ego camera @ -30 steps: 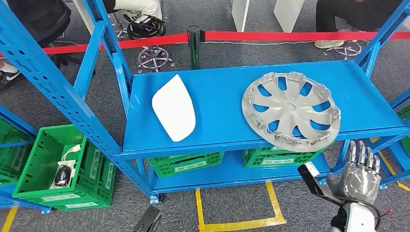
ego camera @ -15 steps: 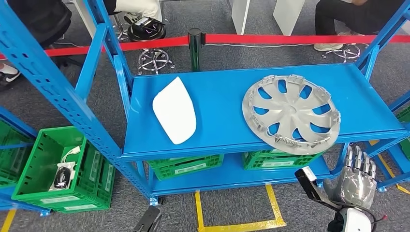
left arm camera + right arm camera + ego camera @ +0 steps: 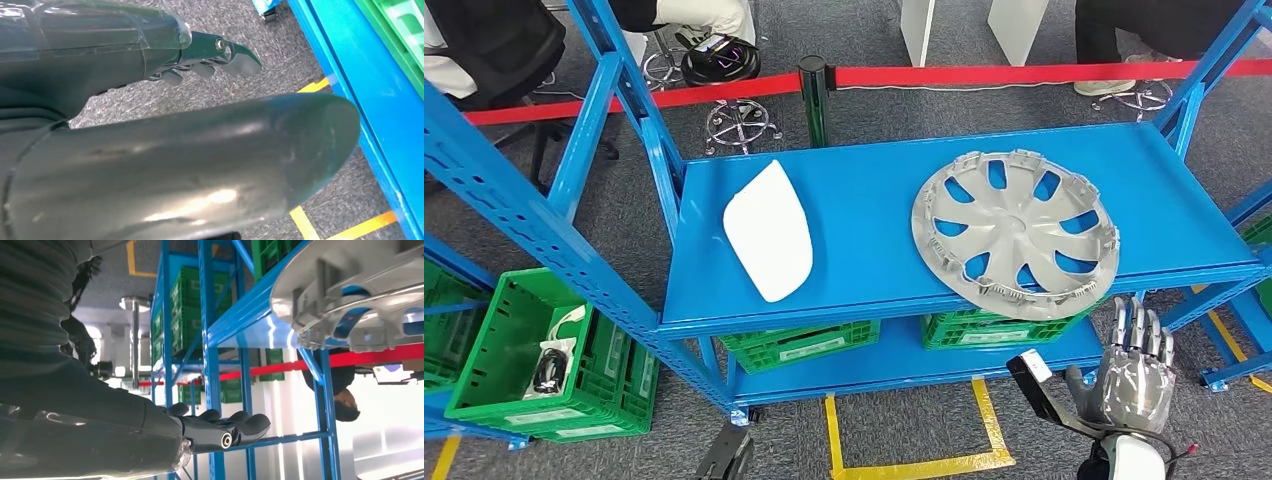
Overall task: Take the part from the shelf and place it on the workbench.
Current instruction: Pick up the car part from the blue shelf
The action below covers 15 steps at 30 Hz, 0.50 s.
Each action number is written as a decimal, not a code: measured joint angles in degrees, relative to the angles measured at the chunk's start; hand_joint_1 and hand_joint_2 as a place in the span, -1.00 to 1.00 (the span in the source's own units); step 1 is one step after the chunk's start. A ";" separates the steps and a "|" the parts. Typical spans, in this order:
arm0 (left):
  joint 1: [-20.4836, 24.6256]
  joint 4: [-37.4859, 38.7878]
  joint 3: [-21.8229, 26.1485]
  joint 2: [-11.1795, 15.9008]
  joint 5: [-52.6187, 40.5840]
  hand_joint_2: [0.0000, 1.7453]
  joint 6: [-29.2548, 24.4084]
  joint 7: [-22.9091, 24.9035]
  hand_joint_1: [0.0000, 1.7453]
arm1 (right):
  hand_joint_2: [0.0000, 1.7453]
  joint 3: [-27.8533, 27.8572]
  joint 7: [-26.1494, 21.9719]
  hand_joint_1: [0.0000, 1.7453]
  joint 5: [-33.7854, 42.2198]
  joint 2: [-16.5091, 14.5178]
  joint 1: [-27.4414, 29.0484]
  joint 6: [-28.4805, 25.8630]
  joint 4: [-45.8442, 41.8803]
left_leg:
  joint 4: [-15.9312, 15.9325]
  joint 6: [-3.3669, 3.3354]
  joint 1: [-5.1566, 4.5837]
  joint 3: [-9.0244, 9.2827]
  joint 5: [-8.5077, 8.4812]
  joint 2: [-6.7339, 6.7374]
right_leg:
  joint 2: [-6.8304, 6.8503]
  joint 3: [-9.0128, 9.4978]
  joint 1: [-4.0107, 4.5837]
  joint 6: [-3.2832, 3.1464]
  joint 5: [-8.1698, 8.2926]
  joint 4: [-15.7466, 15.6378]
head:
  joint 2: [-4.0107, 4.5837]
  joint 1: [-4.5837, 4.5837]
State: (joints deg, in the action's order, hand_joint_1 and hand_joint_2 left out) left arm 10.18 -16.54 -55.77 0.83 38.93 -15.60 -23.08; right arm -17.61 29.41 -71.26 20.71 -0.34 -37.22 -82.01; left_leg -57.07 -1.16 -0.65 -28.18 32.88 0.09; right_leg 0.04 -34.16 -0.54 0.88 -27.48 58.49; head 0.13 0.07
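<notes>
A silver wheel cover [image 3: 1014,232] lies on the blue shelf [image 3: 874,190], its near rim overhanging the front edge. A white curved part [image 3: 769,240] lies on the same shelf to its left. My right hand [image 3: 1129,375] is below and in front of the wheel cover's near rim, fingers straight, apart and pointing up, holding nothing. The right wrist view looks past that hand [image 3: 150,435] at the rim of the wheel cover [image 3: 350,295]. My left hand [image 3: 727,458] hangs low by the floor. In the left wrist view the left hand [image 3: 100,55] holds nothing, fingers stretched out.
Green crates [image 3: 804,340] sit on the lower shelf, and another green crate [image 3: 514,360] with small items stands at the left. Yellow tape [image 3: 924,465] marks the grey floor. A red barrier belt [image 3: 1024,72] and its post [image 3: 812,95] run behind, with seated people and stools beyond.
The camera has shifted a little, moving the whole shelf slightly left in the picture. My right hand has sunk a little and drifted left, still holding nothing.
</notes>
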 joint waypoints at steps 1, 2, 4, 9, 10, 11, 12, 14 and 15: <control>0.00 0.02 0.16 -0.01 0.14 -1.00 0.02 0.02 -1.00 | 1.00 -0.20 0.04 -1.00 0.27 -0.36 0.17 -0.33 -0.02 | -0.02 0.00 -0.03 -0.04 -0.03 0.00 | 0.00 0.04 -0.03 0.11 0.08 -0.05 | 0.00 0.00; 0.00 0.04 0.28 -0.02 0.17 -1.00 0.01 0.02 -1.00 | 1.00 -0.42 0.06 -1.00 0.56 -0.68 0.31 -0.67 -0.02 | 0.07 -0.07 -0.04 -0.05 -0.14 0.00 | 0.00 0.12 -0.04 0.27 0.20 -0.18 | 0.00 0.00; 0.00 0.09 0.52 -0.14 0.20 -1.00 -0.01 -0.01 -1.00 | 1.00 -0.84 0.07 -1.00 1.05 -1.15 0.50 -1.36 0.03 | 0.90 -0.24 0.34 0.42 -0.76 0.04 | -0.04 0.05 -0.04 0.66 -0.03 -0.07 | 0.00 -0.05; -0.18 0.26 1.20 -0.63 0.34 -1.00 -0.18 0.03 -1.00 | 1.00 -1.59 0.05 -1.00 2.01 -1.85 1.01 -2.29 0.64 | 1.76 -0.52 0.69 1.33 -1.21 0.09 | -0.06 -6.64 -0.25 1.89 -5.92 13.96 | 0.00 -0.39; -0.26 0.30 1.28 -0.69 0.35 -1.00 -0.19 0.04 -1.00 | 1.00 -1.77 0.05 -1.00 2.10 -1.99 1.15 -2.32 0.80 | 1.74 -0.49 0.67 1.49 -1.05 0.03 | -0.05 -7.50 -0.33 1.99 -5.61 15.25 | 0.00 -0.40; -0.32 0.34 1.32 -0.74 0.36 -1.00 -0.19 0.04 -1.00 | 1.00 -1.95 0.05 -1.00 2.16 -2.11 1.24 -2.34 0.95 | 1.73 -0.39 0.68 1.76 -0.83 -0.04 | -0.05 -7.23 -0.42 2.02 -4.09 14.15 | 0.00 -0.40; -0.36 0.38 1.33 -0.79 0.37 -1.00 -0.20 0.04 -1.00 | 1.00 -2.12 0.05 -1.00 2.17 -2.22 1.28 -2.35 1.07 | 1.71 -0.23 0.71 2.18 -0.52 -0.12 | -0.04 -5.89 -0.50 2.00 -1.63 10.89 | 0.00 -0.40; -0.33 0.43 1.36 -0.88 0.38 -1.00 -0.20 0.04 -1.00 | 1.00 -2.41 0.05 -1.00 2.17 -2.46 1.26 -2.39 1.26 | 1.64 0.31 0.70 2.83 0.24 -0.22 | -0.10 -2.56 -0.50 1.65 1.68 3.86 | 0.01 -0.43; -0.29 0.44 1.38 -0.92 0.39 -1.00 -0.20 0.04 -1.00 | 1.00 -2.53 0.05 -1.00 2.17 -2.55 1.24 -2.44 1.33 | 1.55 0.62 0.65 2.87 0.56 -0.23 | -0.11 -1.38 -0.42 1.21 1.97 1.57 | 0.01 -0.48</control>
State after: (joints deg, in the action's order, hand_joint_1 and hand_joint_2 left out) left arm 9.90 -16.10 -54.39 -0.09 39.33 -15.80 -23.04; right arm -20.14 29.46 -69.09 18.16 0.90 -39.66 -80.68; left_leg -55.52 -0.54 0.00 -25.31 33.43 -0.15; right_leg -0.07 -35.54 -0.96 2.09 -25.51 60.06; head 0.14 -0.41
